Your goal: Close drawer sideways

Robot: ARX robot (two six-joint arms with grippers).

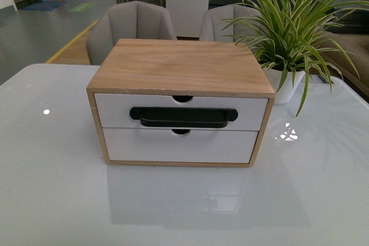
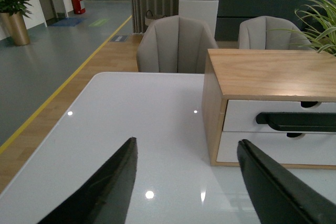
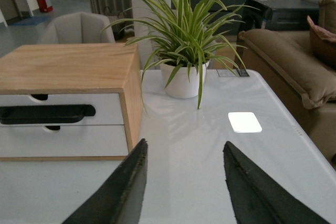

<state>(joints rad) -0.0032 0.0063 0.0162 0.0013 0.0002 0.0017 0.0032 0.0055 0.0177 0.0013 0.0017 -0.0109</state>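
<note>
A light-wood cabinet (image 1: 181,67) stands in the middle of the white table (image 1: 52,188). Its upper drawer (image 1: 115,110) has a white front, a long black bar handle (image 1: 183,117) and a small semicircular notch; it sits flush with the cabinet. Below it is a plain white drawer front (image 1: 179,146). Neither arm shows in the front view. My left gripper (image 2: 186,148) is open and empty over the table, left of the cabinet (image 2: 262,72). My right gripper (image 3: 185,150) is open and empty over the table, right of the cabinet (image 3: 68,66).
A potted spider plant (image 1: 288,33) in a white pot stands at the cabinet's back right; it also shows in the right wrist view (image 3: 184,35). Grey chairs (image 1: 135,27) stand behind the table. A sofa (image 3: 289,61) lies to the right.
</note>
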